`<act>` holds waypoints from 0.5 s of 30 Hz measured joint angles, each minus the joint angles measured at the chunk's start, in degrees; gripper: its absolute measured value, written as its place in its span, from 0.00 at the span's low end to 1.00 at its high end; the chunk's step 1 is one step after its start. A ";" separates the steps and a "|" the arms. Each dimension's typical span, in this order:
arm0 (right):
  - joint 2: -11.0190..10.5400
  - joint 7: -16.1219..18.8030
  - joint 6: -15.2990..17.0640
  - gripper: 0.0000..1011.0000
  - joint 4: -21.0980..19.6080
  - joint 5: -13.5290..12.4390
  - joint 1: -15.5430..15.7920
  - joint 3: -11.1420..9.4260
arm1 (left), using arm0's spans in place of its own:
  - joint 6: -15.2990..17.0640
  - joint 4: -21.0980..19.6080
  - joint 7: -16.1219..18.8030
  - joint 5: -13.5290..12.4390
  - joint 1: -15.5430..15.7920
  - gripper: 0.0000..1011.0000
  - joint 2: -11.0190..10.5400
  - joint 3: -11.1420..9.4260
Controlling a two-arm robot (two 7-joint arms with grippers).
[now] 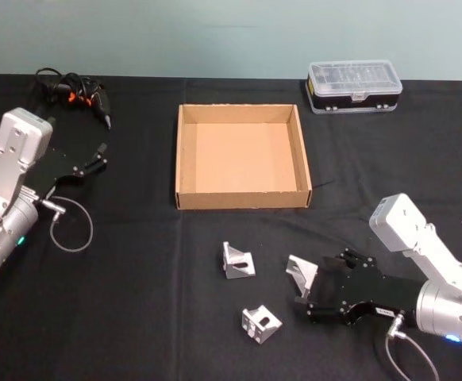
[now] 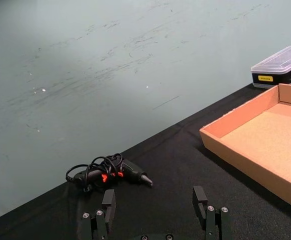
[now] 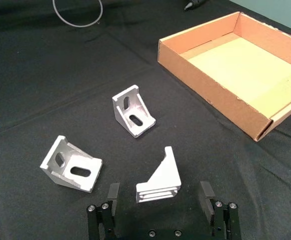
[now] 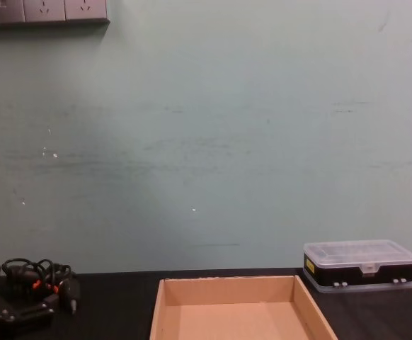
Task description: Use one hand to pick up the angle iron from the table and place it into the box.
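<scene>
Right wrist view, angle iron [image 3: 159,176] between right gripper's [image 3: 159,188] jaws

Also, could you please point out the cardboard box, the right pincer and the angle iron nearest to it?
box [image 1: 243,199]: head view, on its front wall.
right pincer [image 3: 159,187]: right wrist view, midway between its open fingertips.
nearest angle iron [image 1: 301,273]: head view, on its pale metal face.

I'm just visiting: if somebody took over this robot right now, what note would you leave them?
Right gripper: open, low over the table, fingers either side of one angle iron; no grasp yet.
Left gripper: open, parked at the left.
Box: empty.
Two other angle irons lie on the table.
To do: close, lift, place it in the box.
</scene>
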State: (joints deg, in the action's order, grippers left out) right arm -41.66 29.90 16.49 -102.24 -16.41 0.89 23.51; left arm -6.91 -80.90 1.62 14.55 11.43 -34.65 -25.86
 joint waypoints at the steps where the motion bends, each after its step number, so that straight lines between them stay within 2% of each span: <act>1: 0.19 0.13 -0.02 0.99 0.30 0.09 -0.33 0.23 | 0.00 0.00 0.00 0.00 0.00 1.00 0.00 0.00; 15: 1.49 0.67 -0.15 0.99 2.12 0.25 -2.43 1.42 | 0.00 0.00 0.00 0.00 0.00 1.00 0.00 0.00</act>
State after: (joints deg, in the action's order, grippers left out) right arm -40.17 30.57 16.34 -100.12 -16.17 -1.54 24.92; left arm -6.91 -80.90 1.62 14.55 11.43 -34.65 -25.86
